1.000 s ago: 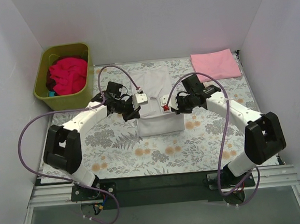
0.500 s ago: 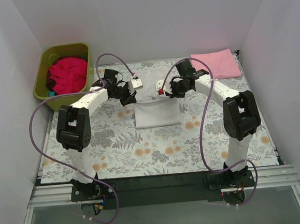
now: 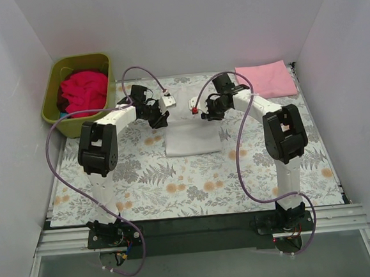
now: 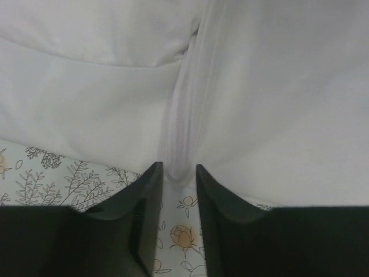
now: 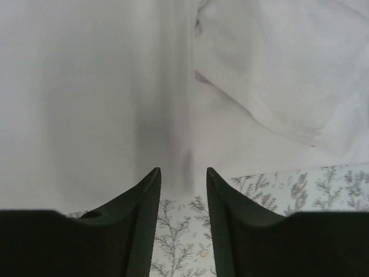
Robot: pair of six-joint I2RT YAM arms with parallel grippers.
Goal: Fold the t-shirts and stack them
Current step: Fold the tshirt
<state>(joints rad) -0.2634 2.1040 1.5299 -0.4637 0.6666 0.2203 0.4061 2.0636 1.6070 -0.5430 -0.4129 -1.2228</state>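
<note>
A white t-shirt [image 3: 193, 138] lies partly folded in the middle of the floral sheet. Both grippers are at its far part. My left gripper [image 3: 160, 118] is opening around a raised ridge of the white t-shirt [image 4: 259, 86] at its fingertips [image 4: 179, 170]. My right gripper [image 3: 207, 115] is opening its tips at the shirt's edge, with a crease in the white cloth [image 5: 86, 86] running to them. A folded pale pink t-shirt [image 3: 265, 79] lies at the far right. Crimson t-shirts [image 3: 82, 92] are bunched in the tub.
The olive-green tub [image 3: 50, 107] stands at the far left corner. The grey-and-orange floral sheet [image 3: 195, 182] covers the table. White walls close in the left, back and right sides. Purple cables loop out from both arms.
Both grippers have moved away from me toward the far edge, taking the white shirt's edge with them; the visible white rectangle is longer and both arms are stretched further out.
</note>
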